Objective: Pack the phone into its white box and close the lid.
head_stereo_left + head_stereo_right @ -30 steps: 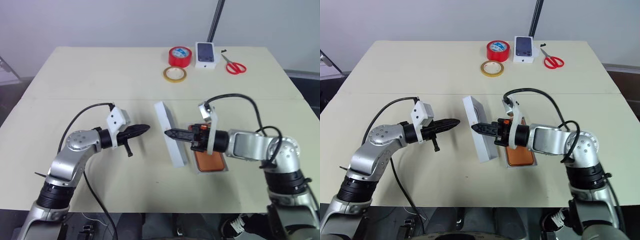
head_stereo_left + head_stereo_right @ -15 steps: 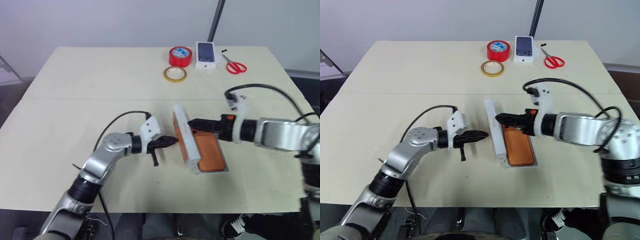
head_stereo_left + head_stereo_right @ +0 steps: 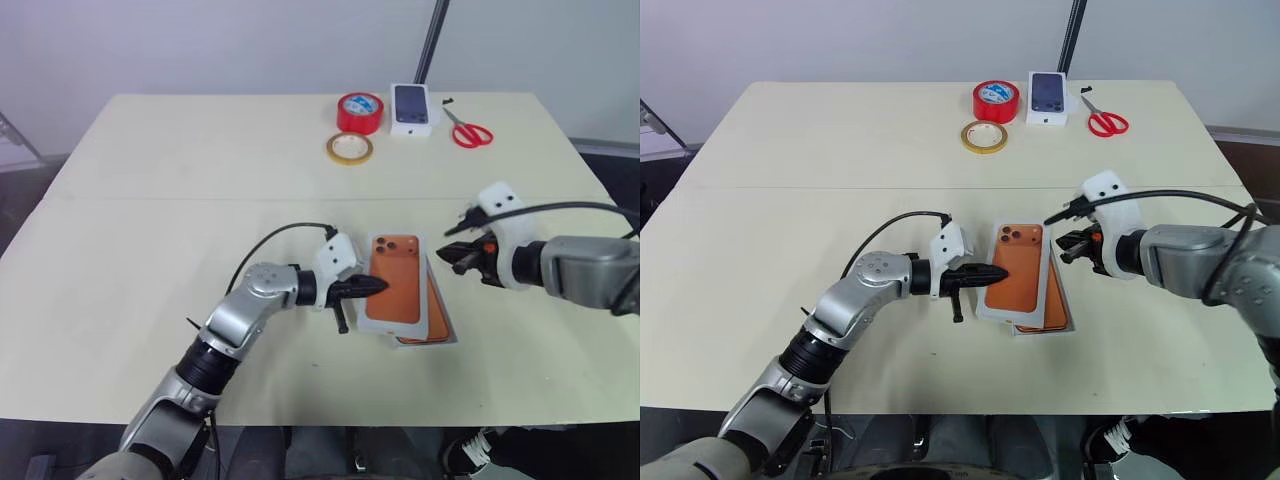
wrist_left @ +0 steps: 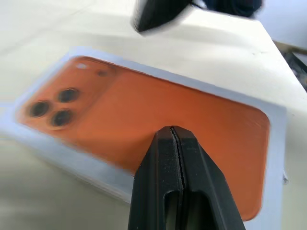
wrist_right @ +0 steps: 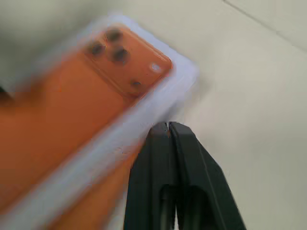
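Left eye view shows a beige desk [image 3: 150,200] with both arms reaching in from its front edge. On the left, the left gripper [image 3: 372,287] has its two black fingers pressed together with nothing between them, and its tip is over the printed top face of the lid [image 3: 394,292]. The lid lies with the printed orange phone picture facing up, resting crookedly on the white box [image 3: 447,340] near the front edge, right of the middle. It does not sit square, so the phone [image 3: 437,310] inside the box shows as an orange strip along the lid's right side and near end. Just to the right, the right gripper [image 3: 455,256] is also closed and empty, close to the lid's right side but apart from it. At the far edge stand a red tape roll [image 3: 360,112], a yellow tape ring [image 3: 349,148], a small white box [image 3: 413,108] and red scissors [image 3: 468,132].
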